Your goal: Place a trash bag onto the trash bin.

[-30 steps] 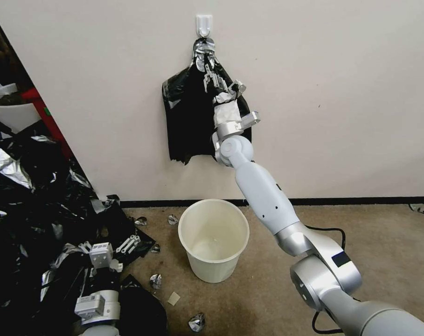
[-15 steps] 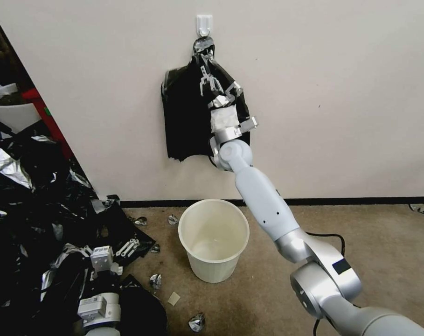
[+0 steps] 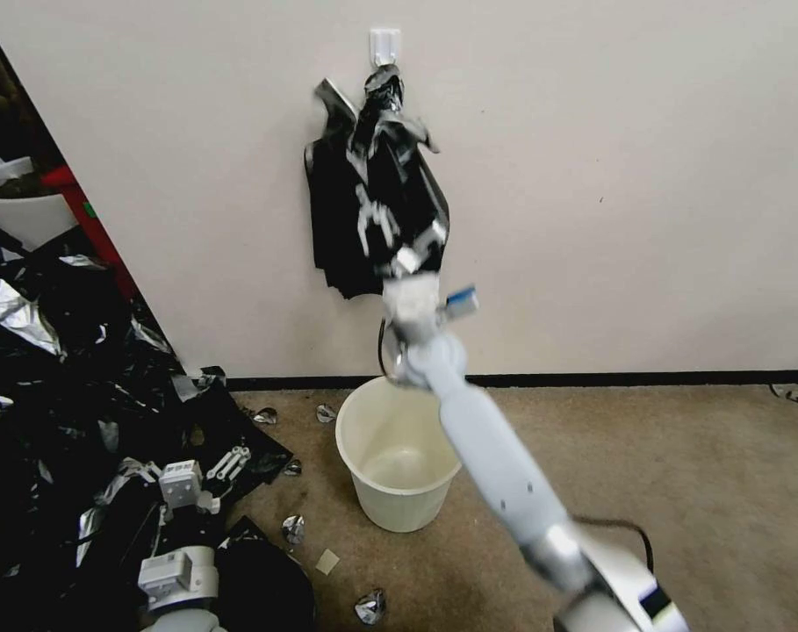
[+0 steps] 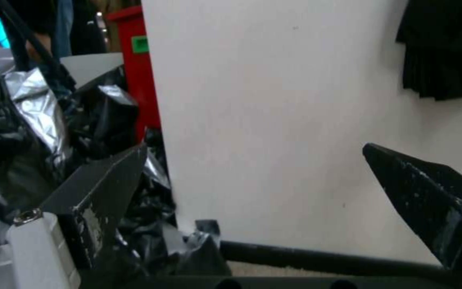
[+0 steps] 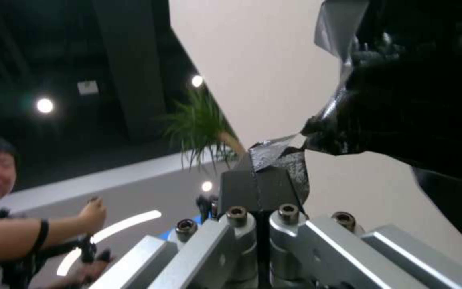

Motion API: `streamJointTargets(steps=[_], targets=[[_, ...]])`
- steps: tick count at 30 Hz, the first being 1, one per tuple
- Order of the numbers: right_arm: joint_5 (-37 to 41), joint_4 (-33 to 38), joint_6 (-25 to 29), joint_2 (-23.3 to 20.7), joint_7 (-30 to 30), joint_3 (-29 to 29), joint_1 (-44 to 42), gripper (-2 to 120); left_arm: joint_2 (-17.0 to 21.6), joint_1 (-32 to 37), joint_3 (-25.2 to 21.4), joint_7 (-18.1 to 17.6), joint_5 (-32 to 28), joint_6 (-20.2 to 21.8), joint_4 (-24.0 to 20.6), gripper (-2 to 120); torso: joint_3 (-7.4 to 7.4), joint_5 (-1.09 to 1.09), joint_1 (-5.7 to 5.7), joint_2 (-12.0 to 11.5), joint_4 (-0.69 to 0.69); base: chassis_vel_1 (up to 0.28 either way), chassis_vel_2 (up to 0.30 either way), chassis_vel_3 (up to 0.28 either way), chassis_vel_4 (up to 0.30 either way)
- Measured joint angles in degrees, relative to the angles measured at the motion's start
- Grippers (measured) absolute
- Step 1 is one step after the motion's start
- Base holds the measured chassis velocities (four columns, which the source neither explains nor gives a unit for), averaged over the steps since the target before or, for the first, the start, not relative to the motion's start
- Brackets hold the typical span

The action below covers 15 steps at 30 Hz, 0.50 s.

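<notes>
i have the right gripper (image 5: pixel 266 160) clenched on a corner of the trash bag (image 3: pixel 390 189), which hangs against the wall from the hook (image 3: pixel 384 46), above the trash bin (image 3: pixel 397 474) on the floor by the baseboard. my left gripper (image 4: pixel 263 192) rests released, low beside the scrap pile (image 3: pixel 56 386).

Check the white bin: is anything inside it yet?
The trash bin looks bare inside, no bag over its rim. The right arm covers part of the rim.

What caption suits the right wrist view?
Right claw shut on the trash bag, pulling a corner of it beside the wall.
</notes>
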Motion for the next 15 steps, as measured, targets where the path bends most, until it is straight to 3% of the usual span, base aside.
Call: streamJointTargets(steps=[7,15], targets=[[-6.7,2.7,-1.4,-2.6,-5.6,-0.4,-7.0,0,1.8,-3.4,0.1,2.9,-6.8,-2.0,1.6,100,0.00,0.00,0.00,0.0,0.00,0.000,0.000,0.000,0.000],[-12.8,0.1,-1.8,-3.1,-10.2,0.9,-9.0,0,5.7,-8.4,1.4,5.8,-11.6,-5.8,2.9,100,0.00,0.00,0.00,0.0,-0.01,0.000,0.000,0.000,0.000]])
